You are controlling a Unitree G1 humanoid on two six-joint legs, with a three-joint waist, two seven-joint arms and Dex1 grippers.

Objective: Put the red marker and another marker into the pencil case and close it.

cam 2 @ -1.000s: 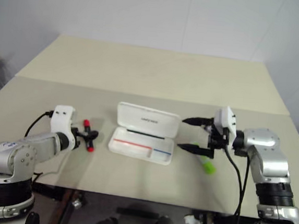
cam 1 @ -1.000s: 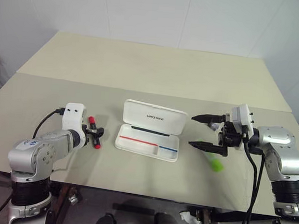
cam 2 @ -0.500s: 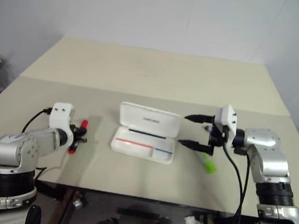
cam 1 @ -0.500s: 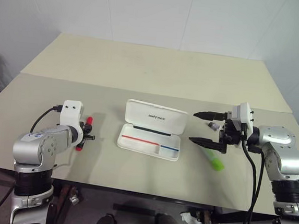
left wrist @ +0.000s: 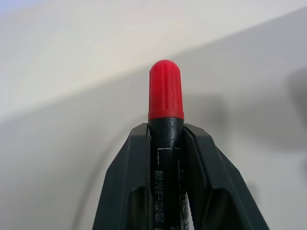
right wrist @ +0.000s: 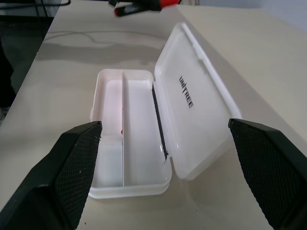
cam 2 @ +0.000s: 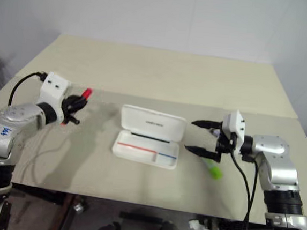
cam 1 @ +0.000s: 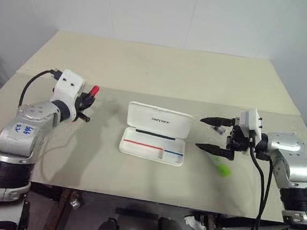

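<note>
My left gripper is shut on the red marker, a black barrel with red ends, held in the air above the table's left side; its red cap sticks out past the fingers. The white pencil case lies open at the table's middle, lid raised at the back, red and blue stripes inside. My right gripper hovers open just right of the case, pointing at it. The light green marker lies on the table under and slightly in front of the right gripper.
The beige table stretches far behind the case, with a seam across it. A small dark bit lies near the right gripper. White walls stand behind the table.
My left gripper closed on the red marker and lifted it off the table, rolling the wrist. The right gripper stayed in place.
</note>
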